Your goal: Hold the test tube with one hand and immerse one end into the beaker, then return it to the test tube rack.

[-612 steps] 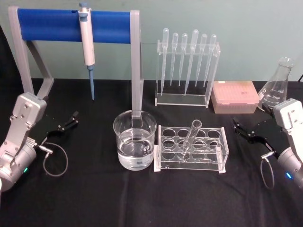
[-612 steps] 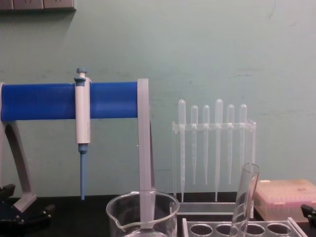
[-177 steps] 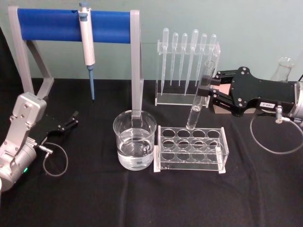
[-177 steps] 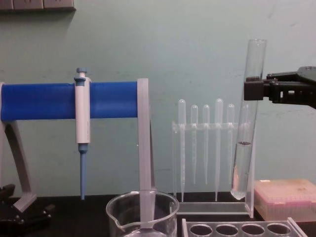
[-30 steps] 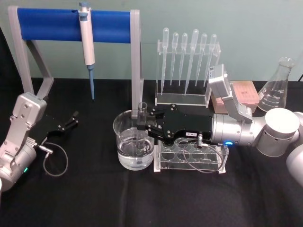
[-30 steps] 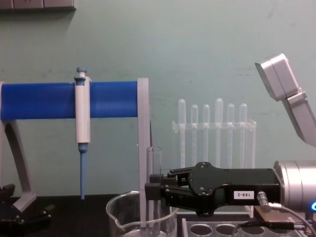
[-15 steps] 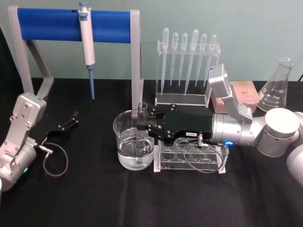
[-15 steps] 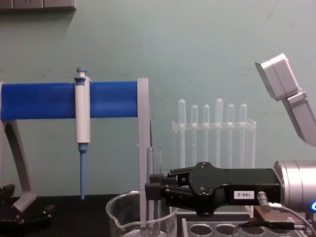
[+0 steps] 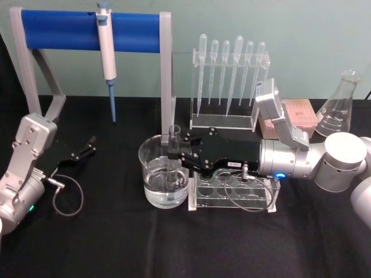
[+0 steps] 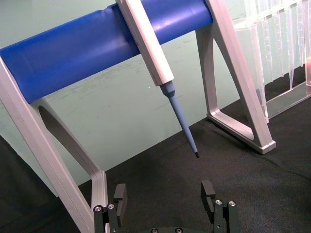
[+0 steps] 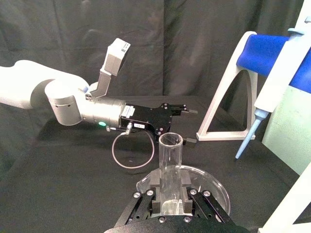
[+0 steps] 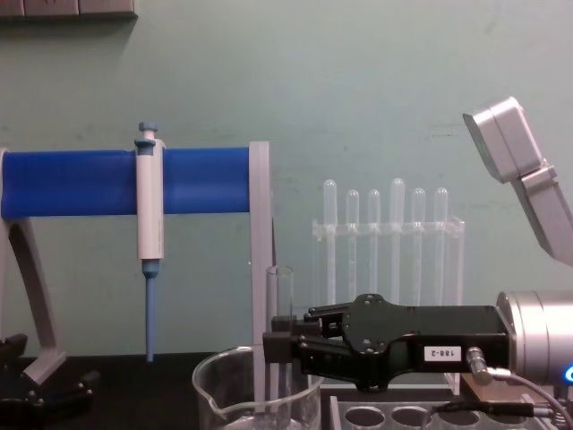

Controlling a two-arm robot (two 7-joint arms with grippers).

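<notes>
Pinching the long clear glass test tube (image 12: 279,296) high, my right fingers (image 12: 276,348) held just its bottom in the wide glass beaker (image 9: 149,179); left fingers (image 10: 208,193) open, parked left.

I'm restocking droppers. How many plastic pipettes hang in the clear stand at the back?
6. The pipettes hang side by side in one row in the clear stand at the back of the table, behind the test tube rack. None appears hidden.

Lab — pipette rack (image 9: 223,123), flask (image 9: 339,113), beaker (image 9: 152,174)

Right gripper (image 9: 173,152) clamped, extended leftward; left gripper (image 9: 86,149) parked, spread.
</notes>
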